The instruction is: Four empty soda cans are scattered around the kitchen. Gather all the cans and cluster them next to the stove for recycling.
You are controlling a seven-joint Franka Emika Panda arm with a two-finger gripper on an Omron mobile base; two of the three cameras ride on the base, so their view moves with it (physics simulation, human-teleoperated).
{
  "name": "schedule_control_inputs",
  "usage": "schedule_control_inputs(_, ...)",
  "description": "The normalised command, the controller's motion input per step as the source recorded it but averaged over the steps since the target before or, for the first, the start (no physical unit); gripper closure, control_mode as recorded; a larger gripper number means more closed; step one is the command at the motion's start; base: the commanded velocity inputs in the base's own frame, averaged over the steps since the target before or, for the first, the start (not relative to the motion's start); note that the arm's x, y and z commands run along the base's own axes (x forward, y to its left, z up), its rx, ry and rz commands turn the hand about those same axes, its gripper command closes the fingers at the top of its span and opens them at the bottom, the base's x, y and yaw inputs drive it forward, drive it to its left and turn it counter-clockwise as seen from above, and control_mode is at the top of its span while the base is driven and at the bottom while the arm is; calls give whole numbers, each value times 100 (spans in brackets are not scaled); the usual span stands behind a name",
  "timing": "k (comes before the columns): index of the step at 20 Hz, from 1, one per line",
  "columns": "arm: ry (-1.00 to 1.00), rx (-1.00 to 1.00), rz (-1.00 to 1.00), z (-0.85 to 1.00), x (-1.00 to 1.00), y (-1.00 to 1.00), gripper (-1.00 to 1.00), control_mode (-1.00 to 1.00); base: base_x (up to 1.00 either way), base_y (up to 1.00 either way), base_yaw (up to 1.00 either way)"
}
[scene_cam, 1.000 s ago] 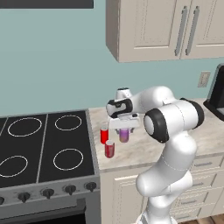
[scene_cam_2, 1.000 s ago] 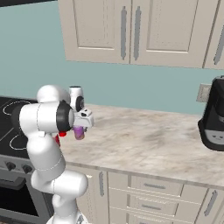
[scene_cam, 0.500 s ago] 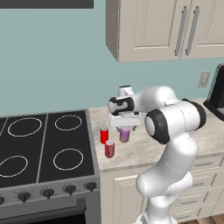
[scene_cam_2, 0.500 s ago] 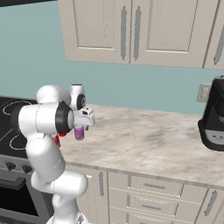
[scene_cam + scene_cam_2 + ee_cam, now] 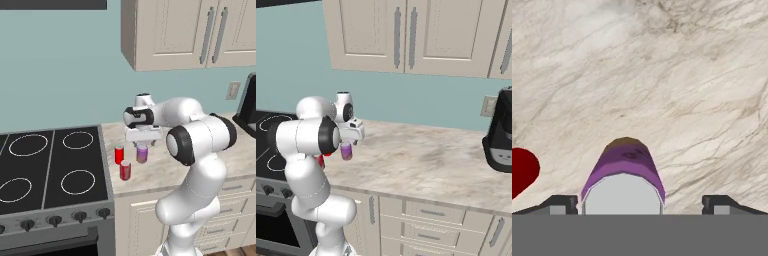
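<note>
Gripper (image 5: pixel 142 143) hangs spread wide just over the purple can (image 5: pixel 142 153), which stands free on the worktop (image 5: pixel 165 167) w/ two red cans (image 5: pixel 119 154) by the stove-side edge, prob. clustered for recycling.

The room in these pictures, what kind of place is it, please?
It is a home kitchen, rendered rather than real. A stove with white burner rings stands beside a beige marbled counter, cream wall cabinets hang on a teal wall, and soda cans sit by the stove, such as the purple can.
</note>
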Motion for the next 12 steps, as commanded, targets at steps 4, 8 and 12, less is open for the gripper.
schedule_control_inputs(4, -1, 0, 0, 15, 3, 0, -100, -100, 0, 0, 0)
schedule_control_inputs(8, -2, 0, 0, 15, 0, 1, -100, -100, 0, 0, 0)
schedule_control_inputs(12, -8, 0, -1, 11, 0, 1, -100, -100, 0, 0, 0)
